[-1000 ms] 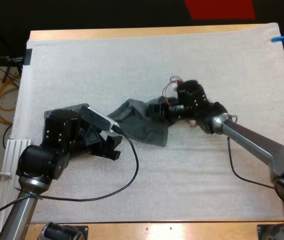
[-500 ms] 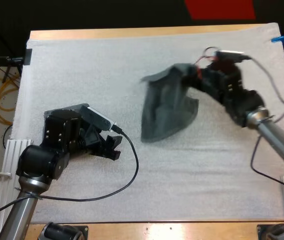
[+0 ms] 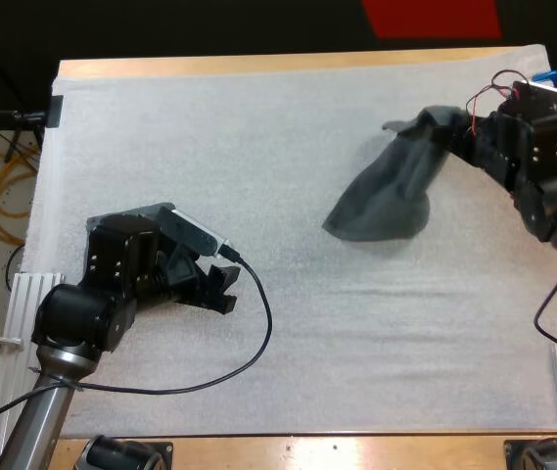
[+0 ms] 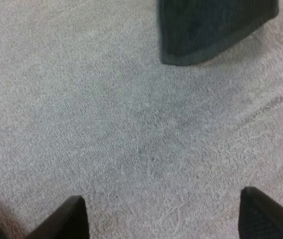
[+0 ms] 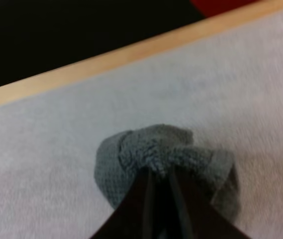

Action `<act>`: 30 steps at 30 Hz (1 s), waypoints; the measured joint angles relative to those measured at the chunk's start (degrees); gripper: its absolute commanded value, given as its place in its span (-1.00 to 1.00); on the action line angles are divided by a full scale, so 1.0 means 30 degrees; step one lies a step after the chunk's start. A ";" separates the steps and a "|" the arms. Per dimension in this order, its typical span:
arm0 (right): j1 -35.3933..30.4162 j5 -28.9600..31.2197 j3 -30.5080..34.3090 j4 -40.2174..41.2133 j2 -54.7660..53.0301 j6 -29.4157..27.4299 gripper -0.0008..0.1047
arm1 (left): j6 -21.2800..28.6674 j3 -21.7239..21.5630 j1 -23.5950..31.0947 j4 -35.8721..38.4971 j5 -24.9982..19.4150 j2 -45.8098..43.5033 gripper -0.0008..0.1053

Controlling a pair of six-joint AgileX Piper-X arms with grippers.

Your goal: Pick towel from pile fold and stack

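While right fingers [image 5: 142, 206] clamp towel [image 3: 386, 201] at mat [image 3: 258, 127] far-right edge | left fingers [image 4: 72, 221] apart, open mat ahead

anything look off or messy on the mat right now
Only the towel: it hangs bunched and twisted from the right gripper, shut on one end, near the mat's far right, not laid flat. The left gripper is open over bare mat.

Wooden table [image 3: 258, 65]; white mat [image 3: 258, 127] spread across top.
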 measured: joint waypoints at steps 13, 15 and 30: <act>0.2140 0.1100 -0.0043 0.1509 -0.4501 -0.2116 -0.98 | 0.0000 0.0000 0.0000 0.0000 0.0000 0.0000 0.17; 0.3487 0.1098 0.0341 0.1968 -0.4200 -0.2115 -0.98 | 0.0000 0.0000 0.0000 -0.0067 0.0000 0.0000 0.17; 1.2660 -0.0460 0.2226 -0.0639 0.2548 0.1868 -0.98 | 0.0046 0.0000 0.0000 -0.0631 0.0000 0.0000 0.17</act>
